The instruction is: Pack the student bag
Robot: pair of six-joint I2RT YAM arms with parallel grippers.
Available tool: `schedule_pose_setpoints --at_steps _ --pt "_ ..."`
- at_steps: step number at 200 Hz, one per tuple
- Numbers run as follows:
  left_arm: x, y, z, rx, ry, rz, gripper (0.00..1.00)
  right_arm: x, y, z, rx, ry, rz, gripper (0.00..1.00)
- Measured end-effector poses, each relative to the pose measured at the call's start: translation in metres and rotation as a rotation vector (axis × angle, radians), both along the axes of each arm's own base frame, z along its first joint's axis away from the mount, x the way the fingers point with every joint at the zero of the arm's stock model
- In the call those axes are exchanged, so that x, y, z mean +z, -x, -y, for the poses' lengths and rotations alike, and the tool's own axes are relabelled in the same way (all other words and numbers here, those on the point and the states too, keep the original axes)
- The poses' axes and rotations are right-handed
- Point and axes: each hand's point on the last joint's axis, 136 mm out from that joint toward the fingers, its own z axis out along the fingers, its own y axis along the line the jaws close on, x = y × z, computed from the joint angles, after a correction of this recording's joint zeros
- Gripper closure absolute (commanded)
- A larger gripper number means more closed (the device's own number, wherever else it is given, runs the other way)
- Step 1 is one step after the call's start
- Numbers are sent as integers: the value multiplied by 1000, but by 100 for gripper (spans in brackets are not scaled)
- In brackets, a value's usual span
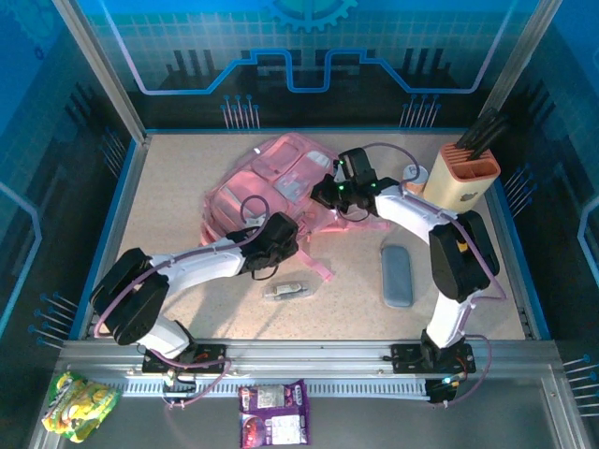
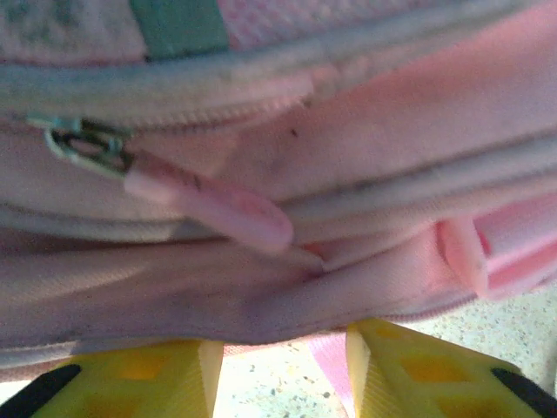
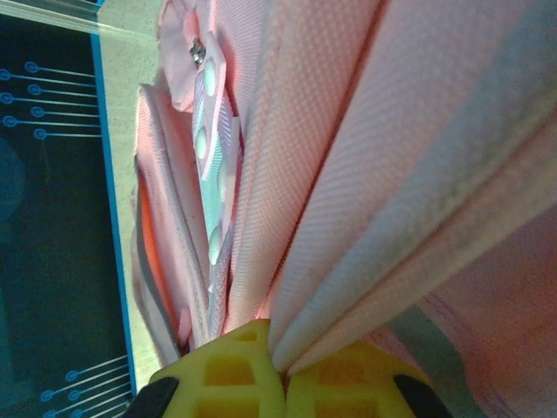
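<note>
Pink bag [image 1: 281, 182] lies rumpled at the back of the surface [image 1: 178, 187], zipped pockets up. Right pincer [image 3: 283, 374] clamps a fabric fold; left pincer [image 2: 283, 374] stands parted at its zipped edge.

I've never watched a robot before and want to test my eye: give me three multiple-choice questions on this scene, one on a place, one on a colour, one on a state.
1. Where does the grey case lie?
A) inside the bag
B) on the table, right of the bag
C) in a gripper

2. What colour is the bag?
A) pink
B) green
C) black

3. How is the right gripper?
A) wide open
B) shut on the bag's fabric
C) shut on the grey case

Answers: B, it lies on bare table; A, its fabric is pink; B, a fold is pinched between its fingers.
</note>
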Motion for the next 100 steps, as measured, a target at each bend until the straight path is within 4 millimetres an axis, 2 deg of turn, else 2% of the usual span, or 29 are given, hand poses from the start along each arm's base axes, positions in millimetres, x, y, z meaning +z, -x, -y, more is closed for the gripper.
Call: schedule_pose_setpoints --at_steps 30,55,78,100 --pt "1 -9 -12 10 -14 9 59 11 4 0 -20 -64 0 100" --pt "3 -14 -19 -11 -39 22 59 24 15 6 -56 -108 -1 100" --pt "11 -21 -30 -19 -68 58 52 35 17 8 -101 -145 3 100" --pt "29 -15 -41 -46 -91 127 44 37 18 7 -139 -159 6 100"
